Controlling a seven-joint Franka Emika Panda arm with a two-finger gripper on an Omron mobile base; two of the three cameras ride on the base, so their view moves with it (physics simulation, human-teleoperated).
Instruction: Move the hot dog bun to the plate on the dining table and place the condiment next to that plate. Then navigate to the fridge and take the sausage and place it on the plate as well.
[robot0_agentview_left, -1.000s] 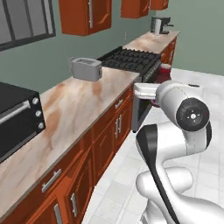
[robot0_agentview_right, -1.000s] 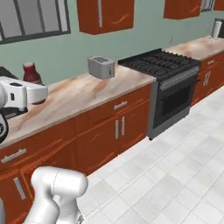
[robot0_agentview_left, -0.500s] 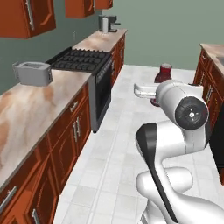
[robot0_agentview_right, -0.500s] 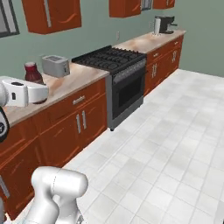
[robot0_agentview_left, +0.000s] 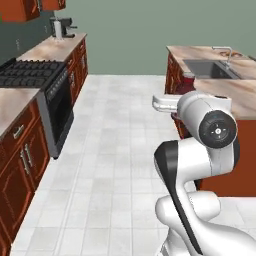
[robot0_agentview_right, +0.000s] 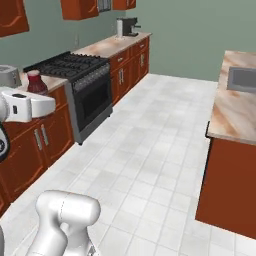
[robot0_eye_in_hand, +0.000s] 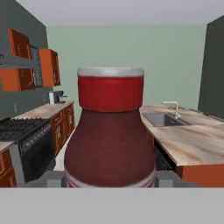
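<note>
Though held upright, condiment (robot0_eye_in_hand: 110, 135) partly hides fingers (base cropped).

Kitchen run along the left wall
A black stove (robot0_agentview_left: 30, 75) sits between wooden counters; a coffee machine (robot0_agentview_right: 125, 26) stands on the far counter (robot0_agentview_left: 52, 47).

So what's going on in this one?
The robot arm is carrying the condiment, a dark red bottle, upright in its gripper while the base crosses the kitchen floor. The stove and counter lie on its left; the dining table with its inset sink is ahead on the right. The bottle is held in the air, not yet over the table. I can't spot the plate or bun from here.
</note>
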